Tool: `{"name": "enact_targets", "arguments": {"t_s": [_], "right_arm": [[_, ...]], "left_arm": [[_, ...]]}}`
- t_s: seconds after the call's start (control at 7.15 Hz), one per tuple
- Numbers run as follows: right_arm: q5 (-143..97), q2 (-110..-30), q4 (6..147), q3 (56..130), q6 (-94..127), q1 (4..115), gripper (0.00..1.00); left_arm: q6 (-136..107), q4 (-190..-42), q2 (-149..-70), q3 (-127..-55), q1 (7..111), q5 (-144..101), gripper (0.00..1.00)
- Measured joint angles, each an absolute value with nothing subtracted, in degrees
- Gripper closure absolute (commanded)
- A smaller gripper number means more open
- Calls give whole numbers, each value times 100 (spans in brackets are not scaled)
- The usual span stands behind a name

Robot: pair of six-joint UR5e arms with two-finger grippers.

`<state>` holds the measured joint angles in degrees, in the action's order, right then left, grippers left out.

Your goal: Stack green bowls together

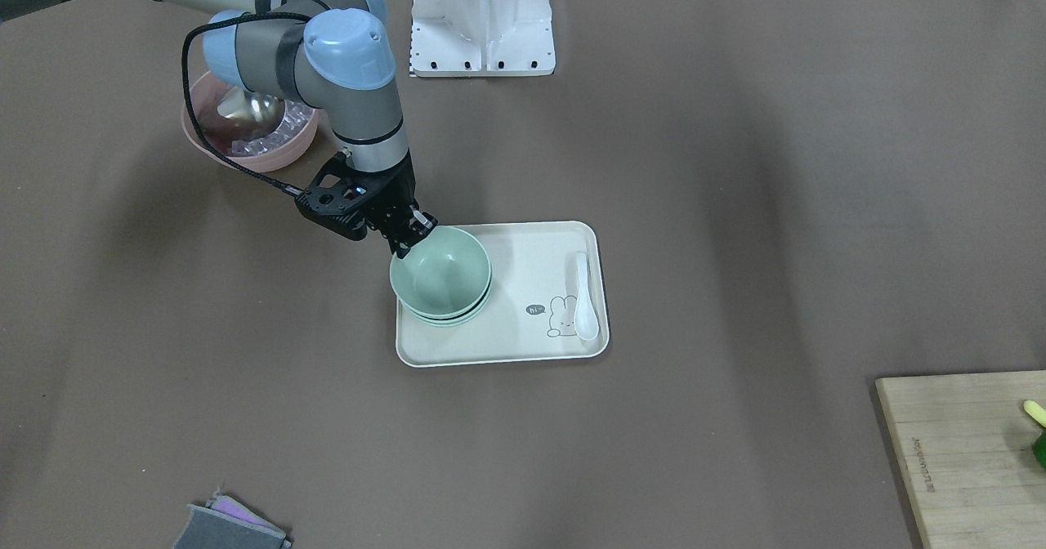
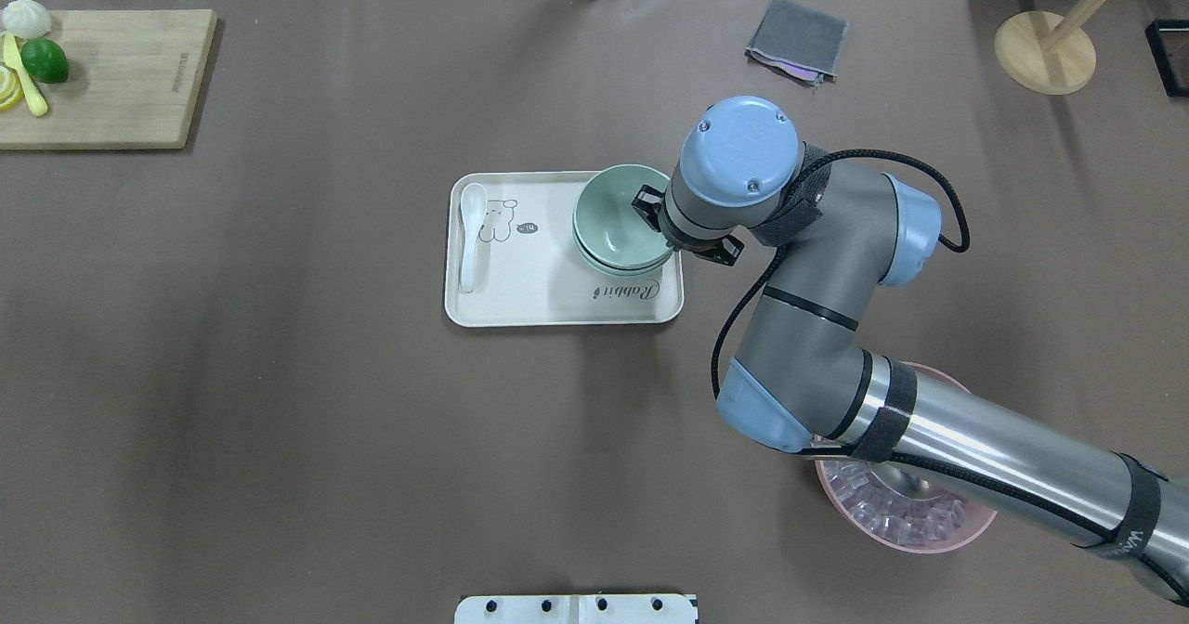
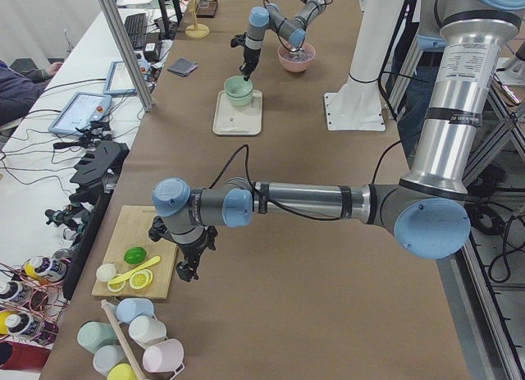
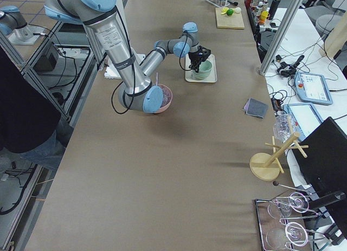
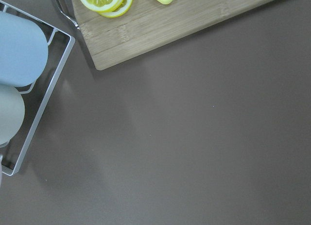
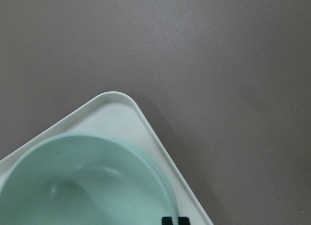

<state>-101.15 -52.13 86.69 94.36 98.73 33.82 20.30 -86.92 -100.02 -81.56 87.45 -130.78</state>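
1. Table (image 2: 279, 420) under a matte brown cover, with a cream tray (image 2: 548, 304) near its middle.
2. Two green bowls (image 2: 618, 220) sit nested on the tray.
3. The right gripper (image 1: 411, 237) pinches the top bowl's rim.
4. The left gripper (image 3: 187, 269) hangs beside the cutting board (image 2: 121, 95) at the far left corner; it is empty, but I cannot tell whether it is open or closed.
5. A tablet (image 3: 84, 111) lies beyond the far edge.

Soft, even overhead light fills the matte brown counter (image 2: 279, 373); broad faint shadows lie beside the grey-and-blue right arm (image 2: 817, 327); wrist views look soft.
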Motion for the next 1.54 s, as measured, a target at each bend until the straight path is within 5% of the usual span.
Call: {"name": "enact_targets", "arguments": {"t_s": [0.7,0.84,0.98,1.12,1.54], "right_arm": [[-10105,-5203,8666,9414,9854,3356,100],[-10101,-5200,8666,9413,9798,3352,83],[-10100,-5191,8668,9411,9723,3352,10],[-10097,-5178,8670,9409,9691,3354,0],[-10083,-5148,8681,9427,9329,3443,0]], "left_arm": [[2030,-8692,-10002,-8156,8745,-13078,2],[2030,-8692,-10002,-8156,8745,-13078,2],[2030,-8692,-10002,-8156,8745,-13078,2],[2030,-8692,-10002,-8156,8745,-13078,2],[2029,-8702,-9958,-8156,8748,-13074,2]]}}
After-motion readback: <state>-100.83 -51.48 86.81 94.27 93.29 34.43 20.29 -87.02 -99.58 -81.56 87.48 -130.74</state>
